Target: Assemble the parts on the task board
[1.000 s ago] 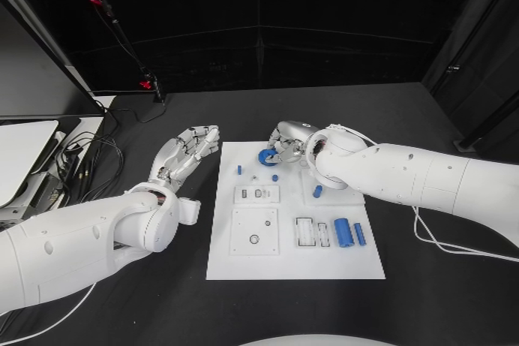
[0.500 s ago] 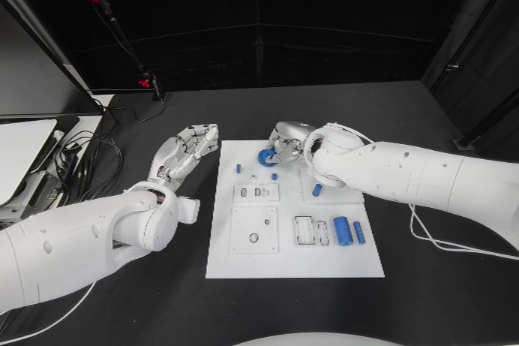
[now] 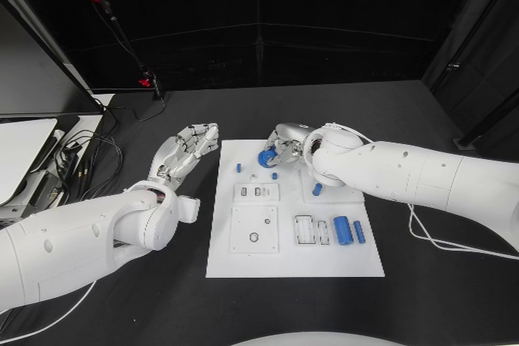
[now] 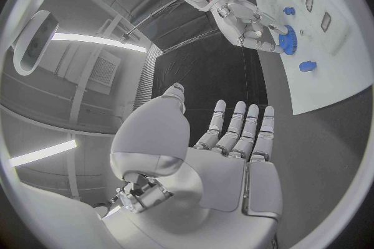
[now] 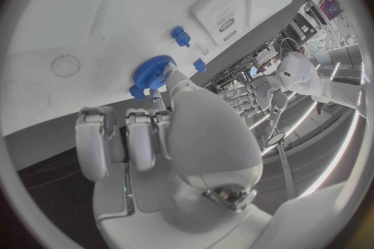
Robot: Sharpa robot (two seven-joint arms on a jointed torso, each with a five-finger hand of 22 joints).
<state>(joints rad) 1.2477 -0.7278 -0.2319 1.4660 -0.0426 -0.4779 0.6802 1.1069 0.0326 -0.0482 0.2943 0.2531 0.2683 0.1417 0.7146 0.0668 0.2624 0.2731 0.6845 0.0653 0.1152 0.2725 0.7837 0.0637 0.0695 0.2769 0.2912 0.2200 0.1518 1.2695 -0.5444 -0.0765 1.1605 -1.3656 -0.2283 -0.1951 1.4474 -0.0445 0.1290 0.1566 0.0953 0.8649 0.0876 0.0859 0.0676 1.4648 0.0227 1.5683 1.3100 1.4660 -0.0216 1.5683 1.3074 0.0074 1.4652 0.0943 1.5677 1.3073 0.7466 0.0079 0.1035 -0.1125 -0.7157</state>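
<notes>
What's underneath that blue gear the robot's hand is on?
The white task board lies under the blue gear. The right hand touches the gear, whose body hides any peg or hole beneath it.

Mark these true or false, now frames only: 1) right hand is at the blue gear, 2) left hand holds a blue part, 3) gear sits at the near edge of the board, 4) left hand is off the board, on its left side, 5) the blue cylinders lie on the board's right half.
1) True. The right hand has its fingers on the blue gear; the right wrist view shows the fingertips at it.
2) False. The left hand holds nothing; its fingers are stretched out and apart in the left wrist view.
3) False. The gear is at the far end of the task board.
4) True. It hovers over the black table beside the board.
5) True. The blue cylinders lie there.
</notes>
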